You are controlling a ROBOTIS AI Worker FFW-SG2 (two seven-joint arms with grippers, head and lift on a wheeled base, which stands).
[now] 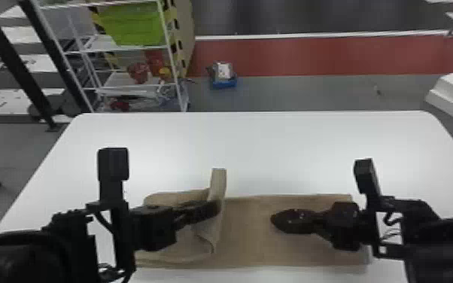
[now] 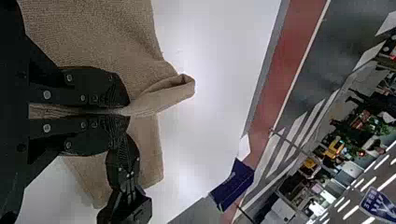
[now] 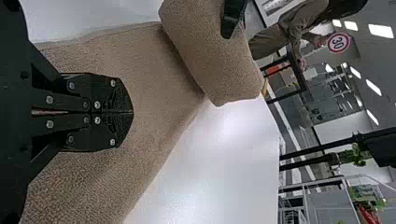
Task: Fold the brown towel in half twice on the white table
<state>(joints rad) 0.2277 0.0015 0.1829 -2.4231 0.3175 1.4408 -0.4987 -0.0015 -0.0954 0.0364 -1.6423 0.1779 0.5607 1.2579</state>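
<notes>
The brown towel (image 1: 252, 229) lies as a long strip near the white table's front edge, its left part raised and bent over. My left gripper (image 1: 214, 210) is closed on that raised fold above the towel's left half; the left wrist view has the gripper (image 2: 123, 112) pinching a ridge of the towel (image 2: 107, 42). Over the right half of the strip is my right gripper (image 1: 274, 221), fingers together. In the right wrist view this gripper (image 3: 130, 112) holds nothing, with flat towel (image 3: 154, 116) beneath it and the lifted part farther off.
Bare white tabletop (image 1: 259, 150) stretches behind the towel. Beyond the table's far edge stand a white shelf rack (image 1: 135, 85) at the left and a small blue box (image 1: 224, 81) on the floor. The two grippers face each other over the towel.
</notes>
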